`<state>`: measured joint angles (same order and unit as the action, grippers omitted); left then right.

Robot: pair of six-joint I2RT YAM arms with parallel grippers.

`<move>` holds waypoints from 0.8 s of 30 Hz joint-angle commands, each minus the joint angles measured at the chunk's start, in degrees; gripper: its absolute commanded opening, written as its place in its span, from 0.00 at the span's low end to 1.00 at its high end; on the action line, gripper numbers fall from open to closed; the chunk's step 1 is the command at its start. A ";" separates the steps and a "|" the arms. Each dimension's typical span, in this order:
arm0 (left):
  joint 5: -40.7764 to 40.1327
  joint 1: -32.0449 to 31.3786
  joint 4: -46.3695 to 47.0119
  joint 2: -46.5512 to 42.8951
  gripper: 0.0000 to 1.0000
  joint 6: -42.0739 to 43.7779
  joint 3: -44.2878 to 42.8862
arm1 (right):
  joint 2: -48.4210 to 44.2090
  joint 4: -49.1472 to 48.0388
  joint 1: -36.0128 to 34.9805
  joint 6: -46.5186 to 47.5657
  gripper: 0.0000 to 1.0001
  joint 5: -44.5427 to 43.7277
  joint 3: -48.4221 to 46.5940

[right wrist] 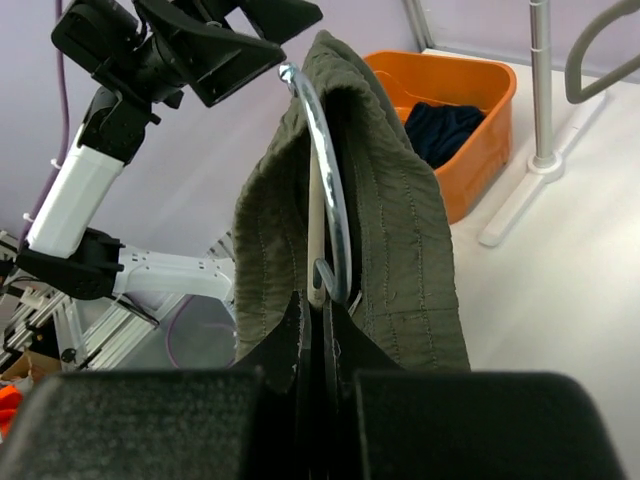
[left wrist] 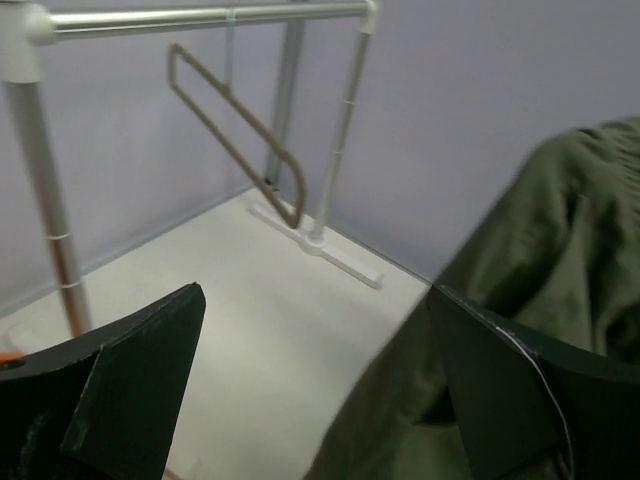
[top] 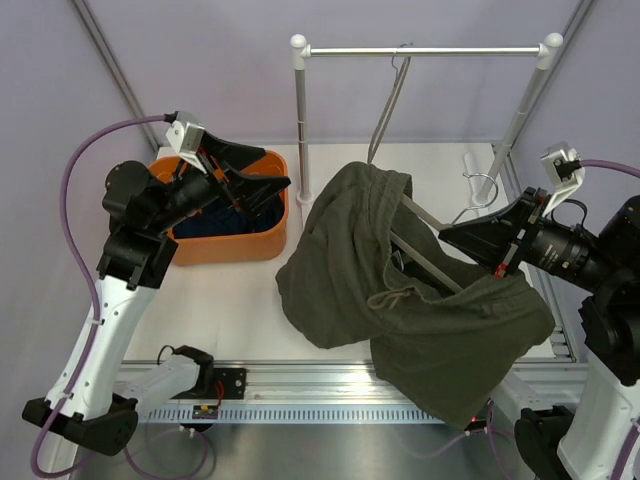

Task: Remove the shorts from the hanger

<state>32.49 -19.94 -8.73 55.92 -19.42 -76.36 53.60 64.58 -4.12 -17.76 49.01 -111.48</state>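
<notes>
Top view: the left tool (top: 268,171) hovers over the orange bin (top: 235,248), jaws wide apart, holding nothing. The navy shorts (top: 215,222) lie inside the bin. Right of the bin, the right tool (top: 447,236) is clamped on a hanger (top: 432,265) draped with the olive shorts (top: 350,250).

Left wrist view: spread fingers (left wrist: 120,400), olive cloth just beside one.

Right wrist view: jaws pressed together on the hanger's metal hook (right wrist: 335,200), the bin in the background.

left arm (top: 120,290) bent, left fingers (left wrist: 130,400) wide apart; right arm (top: 600,260) bent, right fingers (right wrist: 285,340) together
</notes>
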 commanded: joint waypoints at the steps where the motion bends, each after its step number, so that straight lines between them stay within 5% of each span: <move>1: 17.39 -0.01 7.74 1.91 0.99 -2.98 -2.83 | 0.18 -9.90 -0.01 -2.19 0.00 4.95 1.17; 8: 24.19 -0.01 6.27 5.60 0.99 -0.71 -5.56 | 0.36 -18.52 -0.01 -5.62 0.00 10.31 9.52; 24: 33.95 -0.45 28.83 15.79 0.99 -14.50 -5.91 | 2.47 -24.23 -0.01 -8.52 0.00 14.53 13.04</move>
<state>62.92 -19.99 11.00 70.98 -29.02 -79.70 56.53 45.21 -4.12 -24.29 61.23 -98.45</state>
